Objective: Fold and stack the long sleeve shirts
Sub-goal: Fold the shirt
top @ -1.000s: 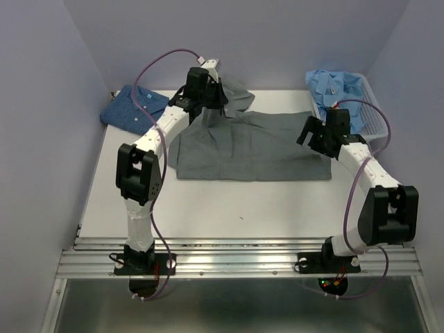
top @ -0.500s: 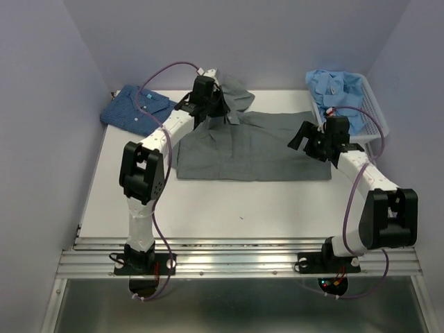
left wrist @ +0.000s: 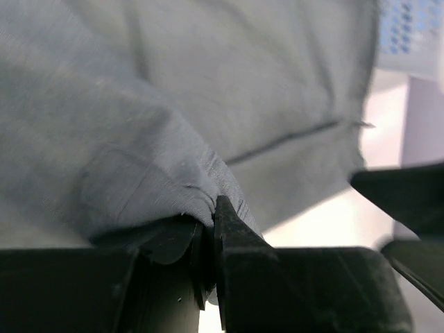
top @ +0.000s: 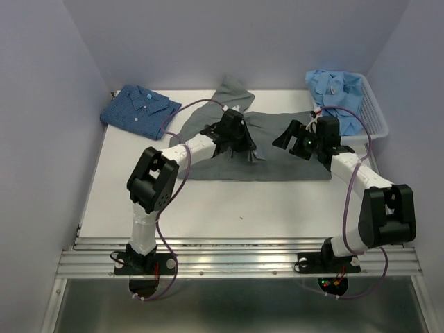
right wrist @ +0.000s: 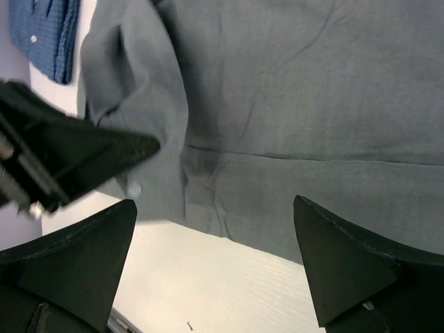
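On the table (top: 208, 201), left tool (left wrist: 210, 225) pinches grey shirt (top: 284, 158).

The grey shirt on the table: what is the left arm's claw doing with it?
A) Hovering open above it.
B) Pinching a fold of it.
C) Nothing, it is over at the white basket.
B: in the left wrist view the left gripper is closed on a bunched fold of the grey shirt.
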You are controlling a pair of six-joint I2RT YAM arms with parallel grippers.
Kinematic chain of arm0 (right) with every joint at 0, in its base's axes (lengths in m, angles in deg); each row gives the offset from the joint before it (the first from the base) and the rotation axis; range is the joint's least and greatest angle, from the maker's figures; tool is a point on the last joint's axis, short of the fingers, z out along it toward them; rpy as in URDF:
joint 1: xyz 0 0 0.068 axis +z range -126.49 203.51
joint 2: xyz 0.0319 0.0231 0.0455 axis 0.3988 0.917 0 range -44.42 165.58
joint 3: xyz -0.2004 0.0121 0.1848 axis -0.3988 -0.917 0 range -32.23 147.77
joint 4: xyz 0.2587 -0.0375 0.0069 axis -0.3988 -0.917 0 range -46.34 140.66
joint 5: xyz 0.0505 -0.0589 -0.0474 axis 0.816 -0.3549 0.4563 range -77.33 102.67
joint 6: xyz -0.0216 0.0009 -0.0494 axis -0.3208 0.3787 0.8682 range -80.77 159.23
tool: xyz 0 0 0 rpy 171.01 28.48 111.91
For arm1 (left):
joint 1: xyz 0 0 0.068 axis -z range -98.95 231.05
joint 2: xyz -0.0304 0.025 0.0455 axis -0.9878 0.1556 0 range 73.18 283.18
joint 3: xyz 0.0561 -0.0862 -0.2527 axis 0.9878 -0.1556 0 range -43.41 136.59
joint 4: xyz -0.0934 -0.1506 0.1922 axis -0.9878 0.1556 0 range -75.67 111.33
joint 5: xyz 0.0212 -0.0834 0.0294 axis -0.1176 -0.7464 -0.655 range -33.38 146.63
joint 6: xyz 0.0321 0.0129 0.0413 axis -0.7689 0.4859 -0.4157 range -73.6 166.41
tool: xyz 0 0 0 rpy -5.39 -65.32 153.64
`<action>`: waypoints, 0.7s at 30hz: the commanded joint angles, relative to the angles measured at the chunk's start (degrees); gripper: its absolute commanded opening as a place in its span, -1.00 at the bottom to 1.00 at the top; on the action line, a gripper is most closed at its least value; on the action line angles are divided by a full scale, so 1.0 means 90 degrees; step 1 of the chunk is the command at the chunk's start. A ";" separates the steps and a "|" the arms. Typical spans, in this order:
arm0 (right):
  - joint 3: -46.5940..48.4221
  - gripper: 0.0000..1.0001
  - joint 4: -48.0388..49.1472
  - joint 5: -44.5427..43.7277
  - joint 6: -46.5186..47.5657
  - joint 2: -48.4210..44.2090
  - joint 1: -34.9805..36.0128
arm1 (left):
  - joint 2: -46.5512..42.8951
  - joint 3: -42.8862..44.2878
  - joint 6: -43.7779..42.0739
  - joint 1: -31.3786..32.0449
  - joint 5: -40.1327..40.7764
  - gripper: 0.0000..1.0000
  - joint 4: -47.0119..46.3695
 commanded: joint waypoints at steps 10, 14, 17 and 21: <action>-0.0034 1.00 -0.0867 -0.3339 -0.0215 -0.1547 -0.0020 | -0.0364 0.0625 0.1492 0.0913 0.0935 -0.73 -0.1133; -0.0111 1.00 -0.1053 -0.4025 -0.0224 -0.1880 -0.0020 | -0.0002 0.0907 0.1824 0.1011 0.1032 -0.72 -0.1249; -0.0189 1.00 -0.1063 -0.4192 -0.0293 -0.1997 -0.0020 | 0.0310 0.1250 0.1649 0.1128 0.1004 -0.66 -0.1280; -0.0326 1.00 -0.1102 -0.4231 -0.0235 -0.2046 -0.0020 | 0.0213 0.0968 0.1376 0.1255 0.0867 0.15 -0.1514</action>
